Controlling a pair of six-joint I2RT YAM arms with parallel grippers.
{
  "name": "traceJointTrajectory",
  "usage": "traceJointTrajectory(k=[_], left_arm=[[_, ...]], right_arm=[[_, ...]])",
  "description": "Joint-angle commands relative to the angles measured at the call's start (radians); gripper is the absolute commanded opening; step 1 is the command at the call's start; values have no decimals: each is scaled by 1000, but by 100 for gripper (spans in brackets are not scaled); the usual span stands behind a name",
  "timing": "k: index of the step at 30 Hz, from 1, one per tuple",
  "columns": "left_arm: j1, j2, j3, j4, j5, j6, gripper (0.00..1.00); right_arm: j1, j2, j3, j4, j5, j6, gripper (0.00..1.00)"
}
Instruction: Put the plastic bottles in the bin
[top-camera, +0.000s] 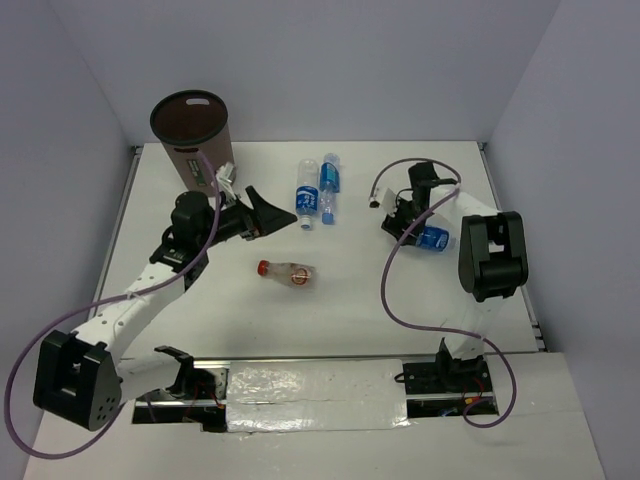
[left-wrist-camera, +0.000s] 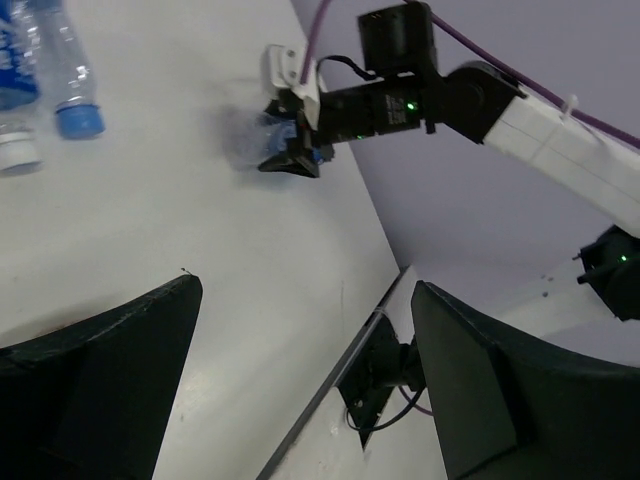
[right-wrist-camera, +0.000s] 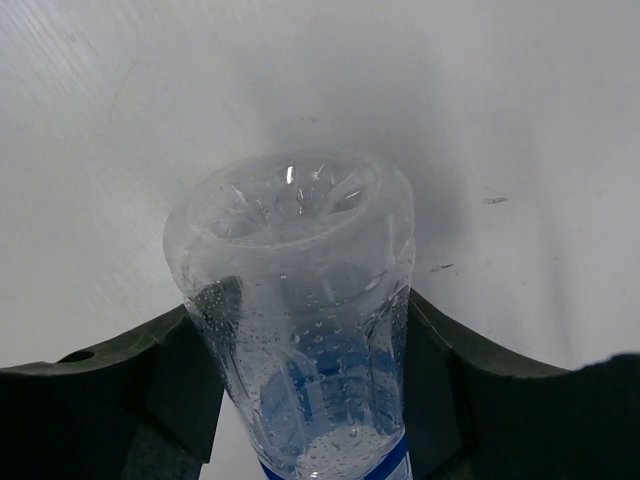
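Writing: you get blue labels on three of the bottles, but the print is too small to read. The pale label on the side of the tall dark-brown cylindrical bin (top-camera: 190, 150) is just as illegible.
Bin: it stands upright at the far left corner of the white counter (top-camera: 350, 315). Its inside looks dark, and you cannot tell what it holds.
Right hand: your right hand (top-camera: 408, 225) is pinching a clear plastic bottle with a blue label (right-wrist-camera: 300, 300), with the dark pads (right-wrist-camera: 120, 400) pressed against both its sides (droplets bead the inside of its wall). The ribbed base points towards the wrist camera.
Where that bottle is: on the right side of the counter, well apart from the bin. You cannot tell whether it is lifted off the surface.
Left hand: your left hand (top-camera: 268, 213) is spread wide and holds nothing. It sits just in front of the bin.
Blue-labelled pair: two clear bottles with blue labels (top-camera: 307, 203) (top-camera: 330, 185) lie side by side at the far middle, between your two hands.
Red cap: a small clear bottle with a red cap and orange-tinted contents (top-camera: 292, 273) lies on its side mid-counter, touched by neither hand.
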Motion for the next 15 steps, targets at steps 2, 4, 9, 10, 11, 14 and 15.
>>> traceJointTrajectory(k=[2, 4, 9, 10, 11, 14, 15], left_arm=[[-98, 54, 14, 263, -16, 5, 99], [-129, 115, 43, 314, -16, 17, 100], [-228, 277, 169, 357, -42, 98, 99], [-238, 302, 190, 354, -50, 112, 100], [-256, 320, 209, 345, -68, 143, 100], [-282, 406, 284, 334, -115, 186, 99], [-285, 419, 295, 340, -131, 192, 99]], right_arm=[[9, -38, 159, -69, -130, 202, 44], [12, -37, 272, -115, -199, 337, 36], [12, -35, 504, -181, -495, 635, 38], [12, -32, 533, -175, -529, 741, 39], [12, -22, 559, -175, -599, 791, 39], [12, 3, 657, -138, -710, 1001, 39], [12, 5, 662, -117, -738, 1100, 39]])
